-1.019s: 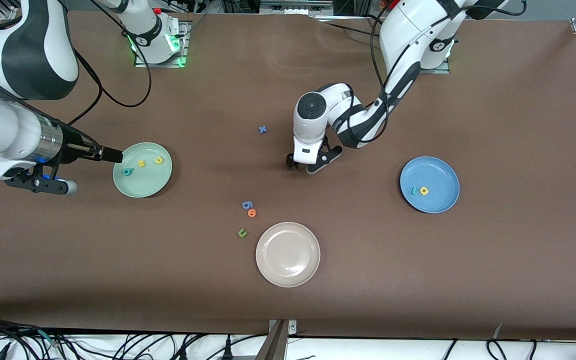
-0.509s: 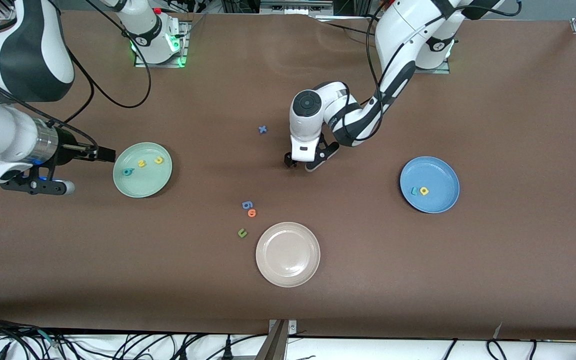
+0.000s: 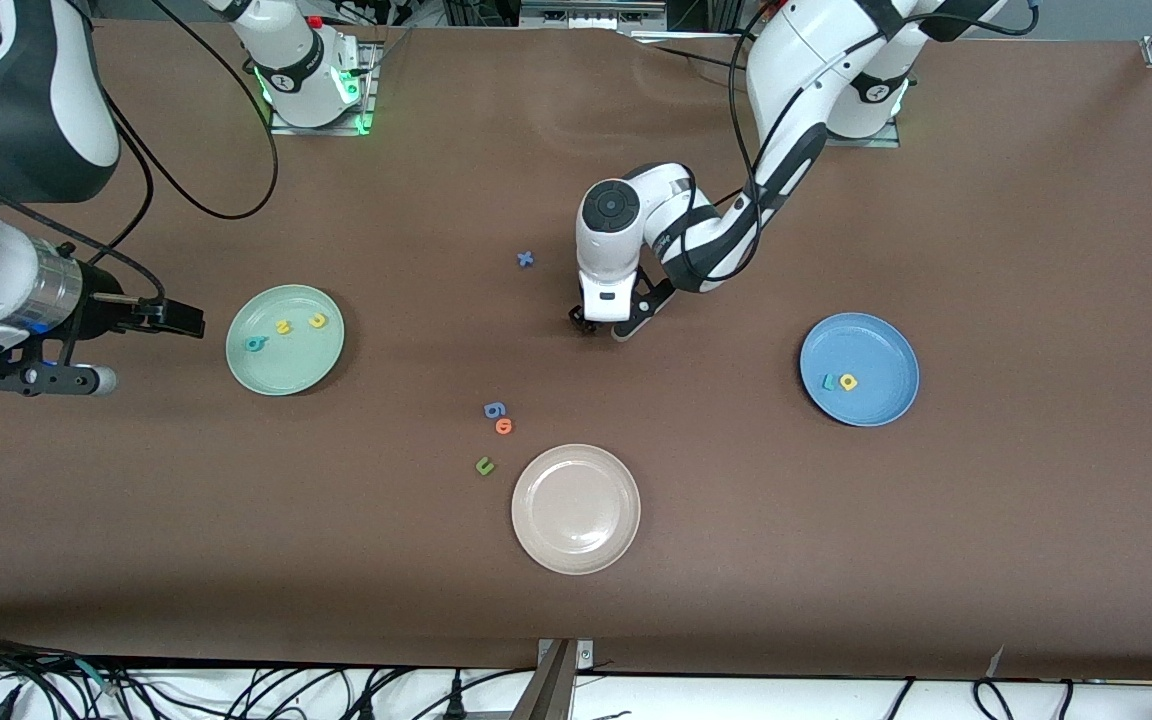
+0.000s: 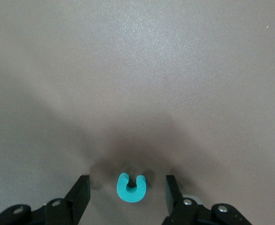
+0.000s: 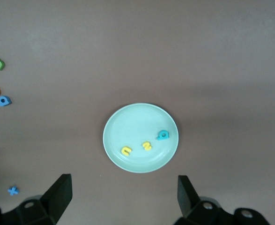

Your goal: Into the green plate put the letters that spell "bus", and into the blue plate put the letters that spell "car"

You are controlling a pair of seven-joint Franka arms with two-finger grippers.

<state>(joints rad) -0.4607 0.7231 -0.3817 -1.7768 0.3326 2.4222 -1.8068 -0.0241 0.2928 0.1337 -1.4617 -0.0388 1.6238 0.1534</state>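
Observation:
My left gripper (image 3: pixel 601 326) is down at the table's middle, open, with a teal "c" (image 4: pixel 131 187) lying flat between its fingers (image 4: pixel 81 187) and a gap on each side. In the front view the hand hides that letter. The green plate (image 3: pixel 286 372) holds a teal "b" (image 3: pixel 255 344), a yellow "s" (image 3: pixel 283 327) and a yellow "u" (image 3: pixel 317 321). The blue plate (image 3: pixel 876 345) holds a teal "r" (image 3: pixel 829 381) and a yellow "a" (image 3: pixel 847 381). My right gripper (image 3: pixel 191 320) hangs open and empty beside the green plate (image 5: pixel 128 122), toward the right arm's end.
A beige plate (image 3: pixel 576 509) sits nearer the front camera than my left gripper. Beside it lie a blue "g" (image 3: pixel 494 410), an orange letter (image 3: pixel 504 426) and a green "u" (image 3: pixel 484 465). A blue "x" (image 3: pixel 526 259) lies next to the left hand.
The left gripper's fingers have narrowed around the teal "c". The right gripper has drawn back from the green plate's rim toward the right arm's end of the table.

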